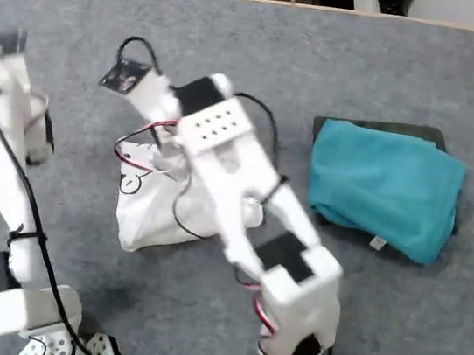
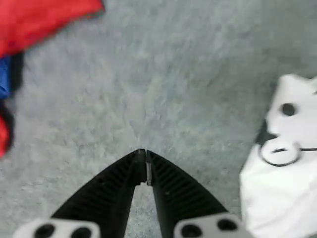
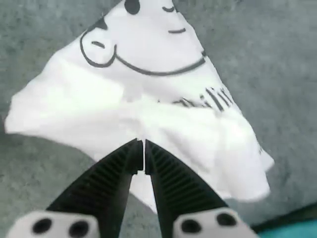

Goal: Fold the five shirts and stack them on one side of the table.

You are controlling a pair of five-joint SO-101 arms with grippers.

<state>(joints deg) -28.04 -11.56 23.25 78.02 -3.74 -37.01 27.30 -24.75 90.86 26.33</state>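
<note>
Right wrist view, for the relation that counts: white shirt point(image 3: 148, 99) directly beneath and just ahead of the right gripper point(image 3: 143, 151), crumpled into a rough triangle, long axis running across the gripper's line rather than along it. Jaws pressed together at the tips; no fold of cloth is caught between them. Left gripper point(image 2: 143, 161) likewise closed, nothing held, over bare bench point(image 2: 173, 74), with the white shirt off to one side, near but not touching. By judgement, then, right arm nearer and better placed for the next fold. From the left wrist view, in addition: red cloth point(image 2: 44, 20) and blue cloth point(image 2: 5, 74) off to the left of the left gripper. From the high view: teal shirt point(image 1: 385, 190), folded, resting on a dark shirt point(image 1: 377, 126), well apart from the white shirt.
</note>
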